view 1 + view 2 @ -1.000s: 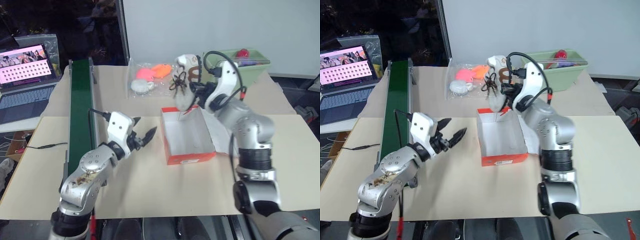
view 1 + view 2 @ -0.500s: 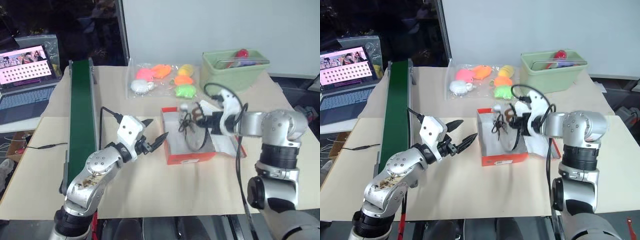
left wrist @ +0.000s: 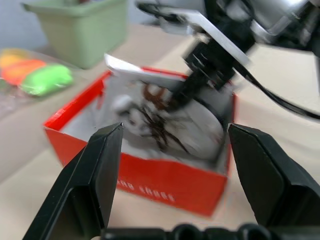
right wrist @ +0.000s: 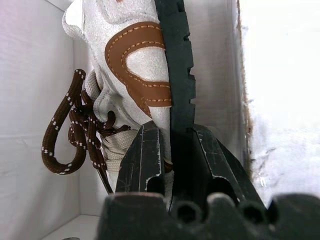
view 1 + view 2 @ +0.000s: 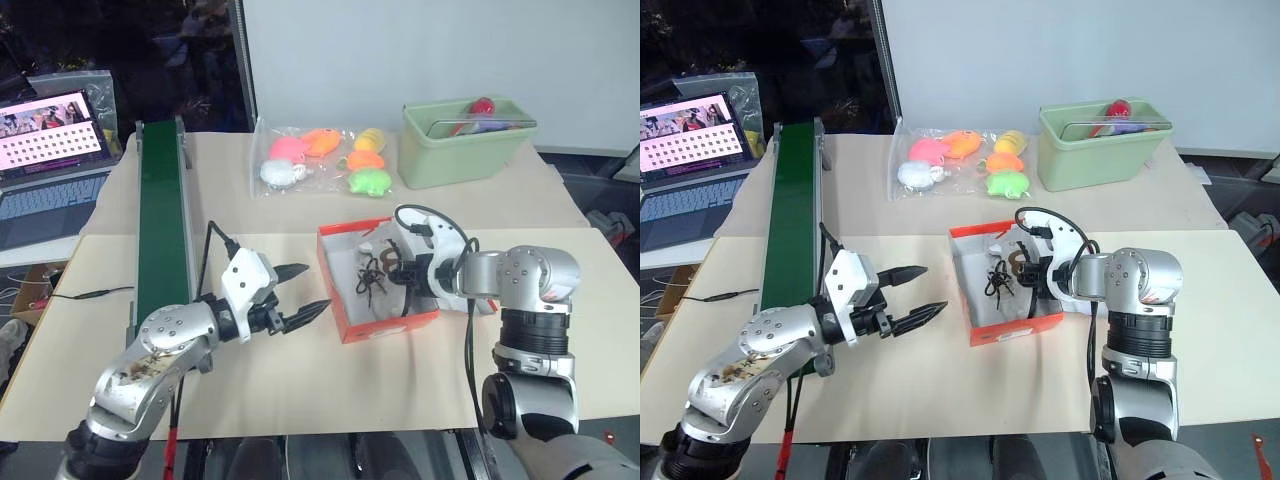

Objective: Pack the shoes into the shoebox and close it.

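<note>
Both arms were rounded silver metal — the left one (image 5: 160, 350) scuffed with rusty brown patches — with white wrist housings, black ribbed joints, looping black cables and pointed black fingers (image 5: 305, 312).

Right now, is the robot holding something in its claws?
Right claw pinches the white sneaker by its black sole edge, inside the shoebox. Left claw is open.

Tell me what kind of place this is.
Probably a robotics lab or test workspace. A paper-covered table carries a green conveyor belt, a laptop sits to the side, and props lie about: bagged toys, a green bin and a shoebox.
</note>
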Available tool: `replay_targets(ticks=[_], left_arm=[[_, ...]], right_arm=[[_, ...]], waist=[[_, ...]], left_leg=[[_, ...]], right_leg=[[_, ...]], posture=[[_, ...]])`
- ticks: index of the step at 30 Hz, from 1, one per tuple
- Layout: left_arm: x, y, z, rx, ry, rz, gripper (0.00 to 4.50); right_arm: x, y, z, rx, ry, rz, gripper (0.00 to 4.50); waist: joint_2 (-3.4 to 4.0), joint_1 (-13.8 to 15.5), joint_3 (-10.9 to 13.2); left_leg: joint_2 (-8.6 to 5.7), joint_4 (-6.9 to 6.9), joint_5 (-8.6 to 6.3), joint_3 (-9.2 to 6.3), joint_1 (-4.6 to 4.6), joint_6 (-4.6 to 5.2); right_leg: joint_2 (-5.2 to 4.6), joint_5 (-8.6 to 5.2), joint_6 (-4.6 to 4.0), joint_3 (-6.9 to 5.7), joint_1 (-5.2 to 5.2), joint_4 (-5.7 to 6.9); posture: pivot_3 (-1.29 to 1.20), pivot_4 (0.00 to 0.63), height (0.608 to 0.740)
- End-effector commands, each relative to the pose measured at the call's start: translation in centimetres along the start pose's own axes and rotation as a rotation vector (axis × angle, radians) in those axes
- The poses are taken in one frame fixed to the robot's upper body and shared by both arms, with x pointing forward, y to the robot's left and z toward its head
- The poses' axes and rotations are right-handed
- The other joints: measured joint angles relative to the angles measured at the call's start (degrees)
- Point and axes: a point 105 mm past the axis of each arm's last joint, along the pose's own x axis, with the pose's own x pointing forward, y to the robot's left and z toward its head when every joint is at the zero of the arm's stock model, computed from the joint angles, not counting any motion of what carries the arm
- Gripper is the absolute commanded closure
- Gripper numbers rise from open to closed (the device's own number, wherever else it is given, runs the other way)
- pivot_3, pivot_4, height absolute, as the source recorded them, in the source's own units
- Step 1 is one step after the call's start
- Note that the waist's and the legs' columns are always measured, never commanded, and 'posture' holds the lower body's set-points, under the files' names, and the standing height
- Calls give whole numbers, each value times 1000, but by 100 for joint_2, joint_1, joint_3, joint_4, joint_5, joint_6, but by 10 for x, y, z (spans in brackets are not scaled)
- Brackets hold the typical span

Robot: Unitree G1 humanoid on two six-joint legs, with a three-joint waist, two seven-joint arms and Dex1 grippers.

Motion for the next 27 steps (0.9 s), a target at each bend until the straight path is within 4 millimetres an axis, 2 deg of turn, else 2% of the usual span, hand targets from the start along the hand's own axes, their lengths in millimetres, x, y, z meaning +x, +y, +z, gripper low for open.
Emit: replay_targets(ticks=[1,2,4,6,11,13,17,20,23,27], left_arm=[[-3,-6,7,37,-12,-59,952],[-2,-6,8,38,-16,-59,952],[-1,-6,9,39,-20,-62,908],[0,-7,10,39,-24,-64,908],[2,-6,9,38,-22,-65,908],[1,-4,9,40,-22,-61,908],[1,0,8,48,-21,-44,908],[0,7,8,44,-31,15,908],[0,30,14,23,-82,188,908],[-6,79,31,3,-171,570,908]], right_arm=[[-7,7,17,-52,-59,15,4172],[-7,7,16,-56,-57,15,4172],[-7,7,16,-57,-57,14,3206],[-7,7,18,-49,-68,15,2689],[-9,5,27,-58,-91,-3,839],[-11,6,33,-69,-112,-8,280],[-19,13,48,-97,-171,0,280],[-34,21,71,-192,-277,-24,280],[-47,23,86,-244,-358,-57,280],[-59,29,103,-369,-504,-117,280]], waist=[[2,9,2],[2,17,2],[2,26,1],[2,25,2],[2,15,1],[2,16,1],[2,11,1],[3,10,2],[3,17,2],[2,51,1]], left_leg=[[0,0,0,0,0,0],[-1,0,0,0,0,0],[-1,0,0,0,-1,0],[-1,0,0,0,-2,0],[-1,0,0,0,0,0],[0,0,0,0,2,0],[-1,0,0,0,0,0],[0,0,0,0,0,0],[0,0,0,0,2,0],[0,4,0,-5,-1,0]], right_leg=[[0,0,0,0,0,0],[-1,-1,1,-1,1,-1],[-1,-1,1,-1,1,-2],[-1,-1,1,-1,1,-2],[-1,-1,1,-1,1,1],[-1,-1,1,-1,1,3],[-1,-1,1,-1,0,1],[-1,-1,1,0,-1,2],[-1,-1,1,-1,1,2],[-2,-1,2,-6,2,1]], posture=[[0,150,729],[0,150,729],[0,150,729],[0,150,729],[0,150,729],[0,150,729],[0,150,729],[0,150,729],[0,150,729],[0,150,729]])
